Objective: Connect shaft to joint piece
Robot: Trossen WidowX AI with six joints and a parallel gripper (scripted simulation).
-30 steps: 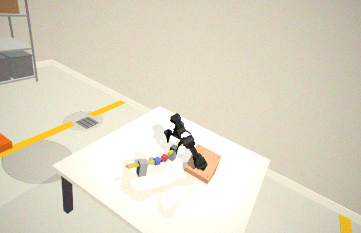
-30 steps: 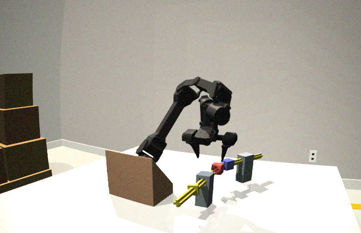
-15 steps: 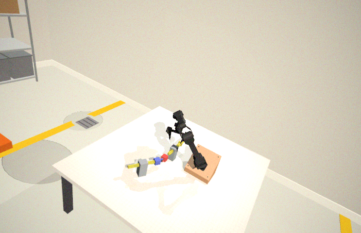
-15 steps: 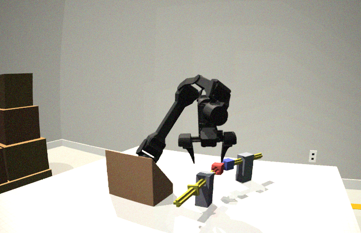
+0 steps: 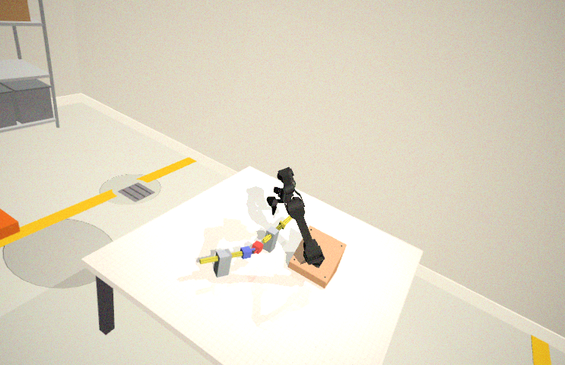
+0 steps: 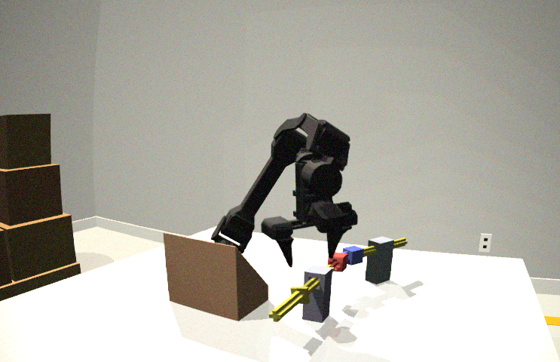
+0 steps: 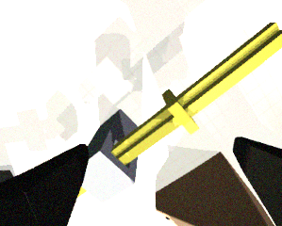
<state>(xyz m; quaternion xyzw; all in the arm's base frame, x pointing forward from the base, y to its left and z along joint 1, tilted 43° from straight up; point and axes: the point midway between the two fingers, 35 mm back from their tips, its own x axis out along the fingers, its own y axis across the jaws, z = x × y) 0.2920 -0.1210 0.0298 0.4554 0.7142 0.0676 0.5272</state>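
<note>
My gripper [image 5: 280, 212] [image 6: 310, 261] [image 7: 162, 149] is spread wide, with nothing pinched between its fingers, and it points downward above the white table [image 5: 356, 301] [image 6: 460, 307]. In my wrist view, the ribbed yellow second shaft [image 5: 285, 222] [image 6: 284, 306] [image 7: 235, 71] runs diagonally ahead of my fingers, passing through its grey block [image 5: 271, 240] [image 6: 316, 299] [image 7: 107, 176]. Its crosspiece [image 5: 282, 223] [image 6: 304, 293] [image 7: 182, 116] sits on the outer side of that block, a little apart from it. The red joint piece [image 5: 257, 246] [image 6: 339, 262] is between the two blocks, beside the blue piece [image 5: 245, 252] [image 6: 353, 254] on the end of the first shaft [image 5: 208, 260] [image 6: 400, 243]. That yellow shaft goes through the other grey block [image 5: 222, 262] [image 6: 379, 260], and the two shafts meet at an angle. The second shaft's inner end lies near the red opening; I can't tell whether it touches or enters. My arm [image 5: 305, 230] [image 6: 263, 183] rises from a wedge-shaped brown base [image 5: 330, 262] [image 6: 203, 277] [image 7: 207, 188].
</note>
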